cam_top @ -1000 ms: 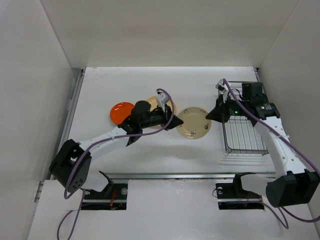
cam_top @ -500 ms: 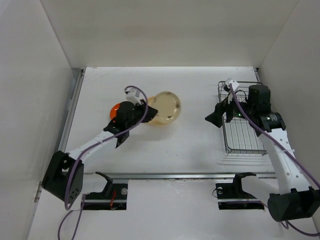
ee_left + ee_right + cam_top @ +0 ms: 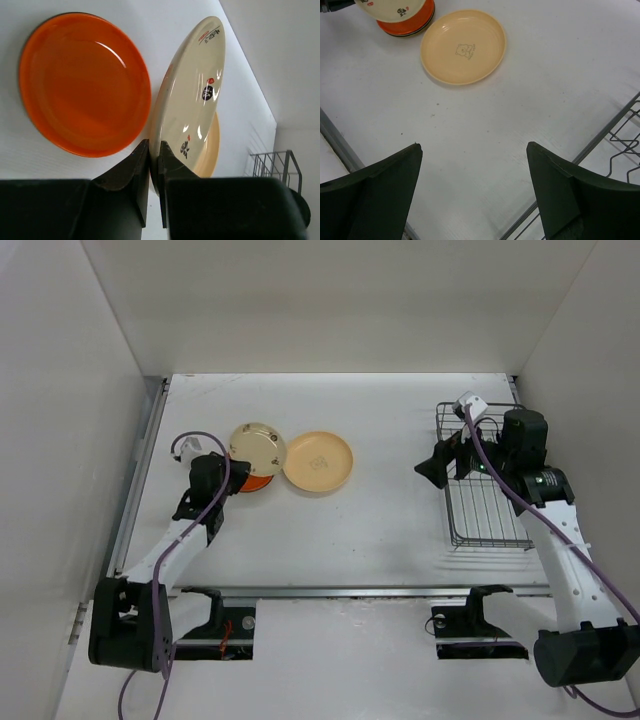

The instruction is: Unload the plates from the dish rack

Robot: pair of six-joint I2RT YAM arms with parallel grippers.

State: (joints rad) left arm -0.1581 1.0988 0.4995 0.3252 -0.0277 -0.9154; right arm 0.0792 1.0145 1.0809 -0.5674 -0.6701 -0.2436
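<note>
From above, the beige plate [image 3: 258,447] I hold covers all but a lower sliver of the orange plate [image 3: 260,483]. In my left wrist view the peach plate [image 3: 211,146] is mostly hidden behind the beige one, and only a corner of the dish rack [image 3: 270,153] shows at lower right. The beige plate's printed marks are too small to read.

Tilted beige plate [image 3: 258,448] above orange plate [image 3: 85,82], peach plate [image 3: 318,462] flat beside them, grey wire dish rack [image 3: 486,516] far right.
</note>
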